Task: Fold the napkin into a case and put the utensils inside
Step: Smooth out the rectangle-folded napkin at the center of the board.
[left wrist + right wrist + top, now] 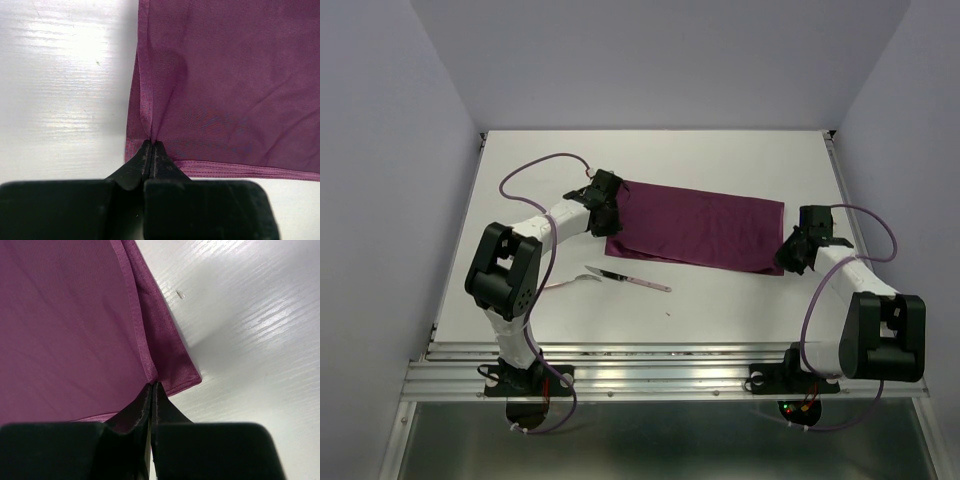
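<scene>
The burgundy napkin (700,230) lies flat as a long rectangle on the white table. My left gripper (610,228) is at its near left corner. In the left wrist view the jaws (151,143) are shut, and the napkin (230,75) puckers into a ridge that runs into their tips. My right gripper (788,260) is at the near right corner. It is shut (154,385) on the hem of the napkin (65,315). The utensils (625,279), slim with pale pink handles, lie end to end on the table just in front of the napkin's left half, untouched.
A metal rail (660,365) runs along the table's near edge by the arm bases. Pale walls close in the left, right and back sides. Purple cables (535,165) loop over the table beside each arm.
</scene>
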Robot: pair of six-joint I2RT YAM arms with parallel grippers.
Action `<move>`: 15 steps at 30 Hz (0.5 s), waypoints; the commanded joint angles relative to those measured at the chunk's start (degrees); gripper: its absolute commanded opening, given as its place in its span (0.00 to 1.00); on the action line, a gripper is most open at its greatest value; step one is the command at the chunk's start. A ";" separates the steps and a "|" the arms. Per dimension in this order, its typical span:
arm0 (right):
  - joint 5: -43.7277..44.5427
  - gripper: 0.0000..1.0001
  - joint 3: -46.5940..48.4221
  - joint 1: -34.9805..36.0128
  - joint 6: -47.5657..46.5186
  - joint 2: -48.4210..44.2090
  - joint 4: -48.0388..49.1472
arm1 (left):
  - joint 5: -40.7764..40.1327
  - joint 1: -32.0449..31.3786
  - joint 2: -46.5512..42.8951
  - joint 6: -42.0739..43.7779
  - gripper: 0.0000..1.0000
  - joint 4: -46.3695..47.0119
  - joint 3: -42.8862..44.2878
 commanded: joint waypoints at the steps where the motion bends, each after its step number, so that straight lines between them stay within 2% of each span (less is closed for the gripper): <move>1: 0.90 0.01 -0.33 -0.17 0.34 -0.75 1.60 | 0.36 -0.14 -2.74 0.55 0.00 -0.41 1.79; 15: 7.06 0.01 7.85 -0.17 -0.09 -4.00 -1.12 | 1.77 -0.05 -7.66 2.13 0.00 -3.84 5.48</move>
